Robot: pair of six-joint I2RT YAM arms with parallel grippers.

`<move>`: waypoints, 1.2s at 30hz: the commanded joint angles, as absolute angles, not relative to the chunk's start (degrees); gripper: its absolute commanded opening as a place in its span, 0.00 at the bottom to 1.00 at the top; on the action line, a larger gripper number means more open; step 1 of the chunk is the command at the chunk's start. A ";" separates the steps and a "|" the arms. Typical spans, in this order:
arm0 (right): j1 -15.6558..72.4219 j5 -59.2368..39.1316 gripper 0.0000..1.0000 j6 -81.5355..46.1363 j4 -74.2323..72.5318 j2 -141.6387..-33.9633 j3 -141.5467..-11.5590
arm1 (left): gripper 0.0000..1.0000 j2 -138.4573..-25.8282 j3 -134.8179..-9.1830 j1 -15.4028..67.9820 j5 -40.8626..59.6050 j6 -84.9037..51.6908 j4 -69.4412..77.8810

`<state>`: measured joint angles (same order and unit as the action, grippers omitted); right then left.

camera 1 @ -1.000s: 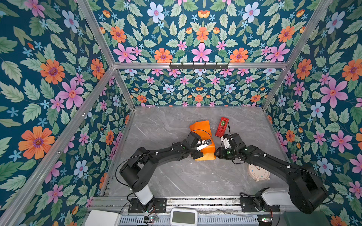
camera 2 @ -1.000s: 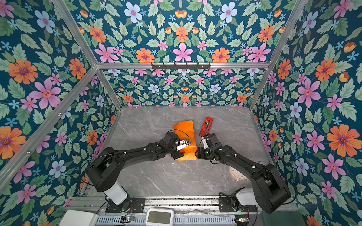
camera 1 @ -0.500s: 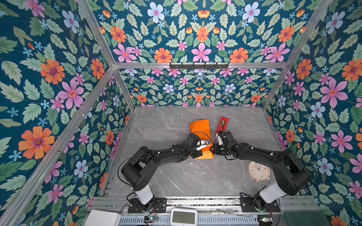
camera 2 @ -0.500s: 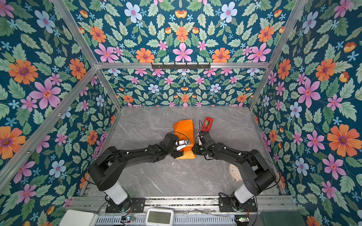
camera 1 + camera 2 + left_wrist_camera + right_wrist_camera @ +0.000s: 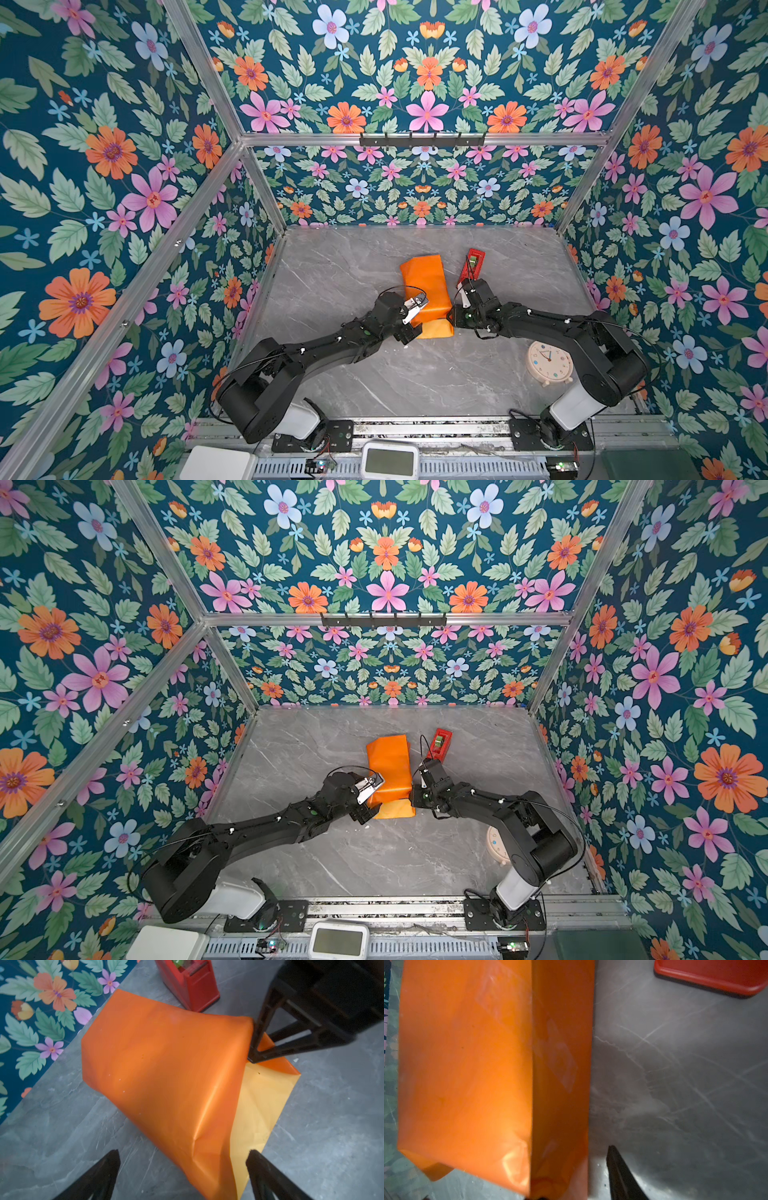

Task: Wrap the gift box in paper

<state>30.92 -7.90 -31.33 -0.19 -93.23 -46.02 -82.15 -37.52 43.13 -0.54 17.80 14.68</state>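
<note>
The paper point(image 5: 424, 286) point(image 5: 388, 766) lies folded into a long orange parcel mid-table, with a yellow flap point(image 5: 264, 1101) showing at its near end. The gift box is hidden. My left gripper point(image 5: 413, 318) point(image 5: 185, 1159) is open, and the parcel's near-left end sits between its fingers. My right gripper point(image 5: 451, 318) point(image 5: 252, 1057) is at the near-right corner, its jaws narrowed astride the paper's side fold point(image 5: 560, 1084). One finger point(image 5: 618, 1172) stands just clear of the paper on the table side. The other is hidden by the paper.
A red gadget point(image 5: 471, 266) point(image 5: 191, 985) stands just right of the parcel's far end, close behind my right wrist. A round clock point(image 5: 549, 362) lies near the right arm's base. Flowered walls enclose the grey marble table point(image 5: 353, 374).
My right gripper has moved left up to the parcel's near-right corner and its jaws have narrowed. The left arm has moved a little up and to the left.
</note>
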 commanded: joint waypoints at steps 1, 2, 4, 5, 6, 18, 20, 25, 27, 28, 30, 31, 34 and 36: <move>30.94 -7.03 0.36 -30.85 -1.27 -93.23 -46.23 | 0.97 -82.22 -37.10 41.24 0.03 9.09 16.35; 30.95 -6.96 0.36 -30.81 -1.32 -93.17 -46.18 | 0.96 -82.54 -37.00 40.78 0.82 8.34 16.35; 30.98 -6.94 0.36 -30.70 -1.24 -93.13 -46.29 | 0.94 -83.75 -37.30 40.11 2.14 6.99 16.57; 30.94 -6.86 0.36 -30.66 -1.14 -93.11 -46.32 | 0.93 -84.43 -37.56 39.87 2.76 6.52 16.61; 30.99 -6.86 0.37 -30.58 -1.06 -93.12 -46.32 | 0.91 -85.28 -37.85 39.65 3.27 6.10 16.55; 30.90 -7.25 0.37 -29.97 0.08 -92.55 -47.14 | 0.69 -91.00 -39.06 39.02 4.31 2.18 15.86; 30.95 -7.47 0.37 -30.35 0.00 -92.57 -47.20 | 0.62 -91.39 -39.00 39.02 4.99 0.09 16.16; 31.10 -7.21 0.37 -31.11 -0.20 -93.15 -47.11 | 0.48 -92.18 -37.99 39.11 5.67 -5.23 17.82; 31.13 -7.21 0.36 -31.33 -0.22 -93.63 -47.20 | 0.45 -92.67 -37.80 39.11 5.88 -6.97 18.14; 31.21 -7.12 0.36 -31.46 -0.35 -93.82 -47.24 | 0.43 -93.09 -37.79 39.16 6.26 -7.88 18.36; 31.40 -6.96 0.35 -31.62 -0.61 -94.29 -47.35 | 0.39 -93.99 -37.96 39.24 6.76 -9.65 18.61; 31.49 -6.95 0.35 -31.70 -0.51 -94.48 -47.46 | 0.38 -94.36 -38.04 39.29 6.67 -10.47 18.62; 31.73 -6.55 0.33 -31.81 -0.49 -94.48 -47.81 | 0.33 -95.07 -37.76 39.37 6.56 -12.48 19.54; 31.75 -6.24 0.32 -31.77 -0.47 -94.49 -47.94 | 0.30 -95.40 -37.63 39.46 6.46 -13.62 20.07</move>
<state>31.66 -7.29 -31.38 0.03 -94.45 -47.64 -95.07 -37.76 39.42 6.20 -10.59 18.33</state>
